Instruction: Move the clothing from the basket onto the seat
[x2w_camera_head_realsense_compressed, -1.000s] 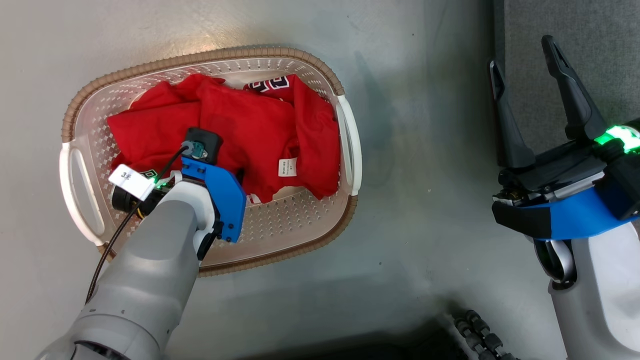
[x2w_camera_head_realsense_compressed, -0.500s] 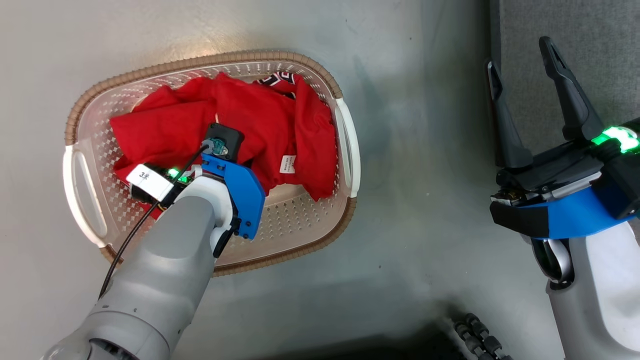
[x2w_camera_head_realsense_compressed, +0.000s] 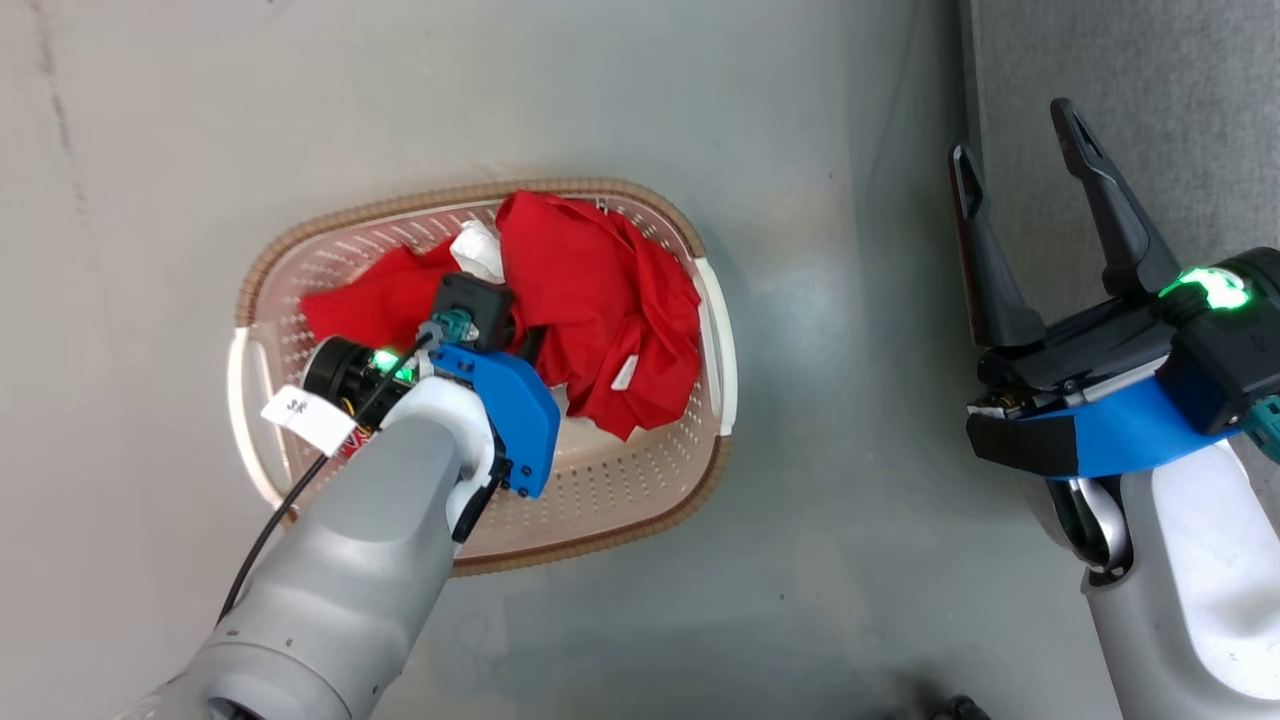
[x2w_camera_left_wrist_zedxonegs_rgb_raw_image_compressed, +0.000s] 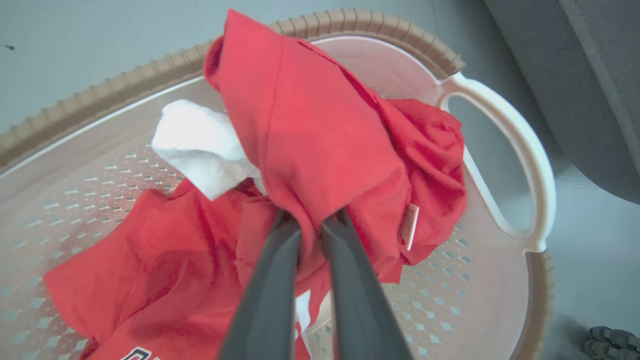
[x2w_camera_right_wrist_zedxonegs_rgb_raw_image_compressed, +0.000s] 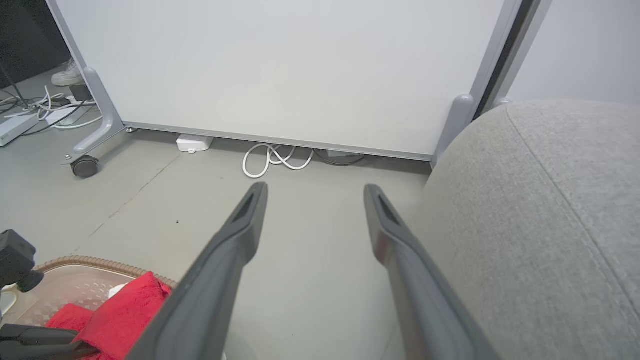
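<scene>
The cream basket (x2w_camera_head_realsense_compressed: 620, 480) with its brown rim stands on the grey floor. My left gripper (x2w_camera_left_wrist_zedxonegs_rgb_raw_image_compressed: 310, 226) is shut on a fold of the red clothing (x2w_camera_left_wrist_zedxonegs_rgb_raw_image_compressed: 310, 130), which hangs bunched and raised above the basket (x2w_camera_left_wrist_zedxonegs_rgb_raw_image_compressed: 100, 150). In the head view that red clothing (x2w_camera_head_realsense_compressed: 600, 300) drapes over the basket's right half, and my wrist hides the fingers. Another red garment (x2w_camera_left_wrist_zedxonegs_rgb_raw_image_compressed: 150, 250) and a white piece of fabric (x2w_camera_left_wrist_zedxonegs_rgb_raw_image_compressed: 200, 145) lie on the basket floor. My right gripper (x2w_camera_head_realsense_compressed: 1012, 130) is open and empty at the edge of the grey seat (x2w_camera_head_realsense_compressed: 1150, 100), well right of the basket.
Bare grey floor lies between the basket and the seat (x2w_camera_right_wrist_zedxonegs_rgb_raw_image_compressed: 540, 225). Beyond it, the right wrist view shows a white wheeled partition (x2w_camera_right_wrist_zedxonegs_rgb_raw_image_compressed: 300, 65), white cables (x2w_camera_right_wrist_zedxonegs_rgb_raw_image_compressed: 275, 157) at its foot, and a white shoe (x2w_camera_right_wrist_zedxonegs_rgb_raw_image_compressed: 67, 75) at the far left.
My left gripper has shut on the red clothing and pulled it up, bunching it toward the basket's right side and uncovering white fabric. The head camera has shifted. The right gripper stays open.
</scene>
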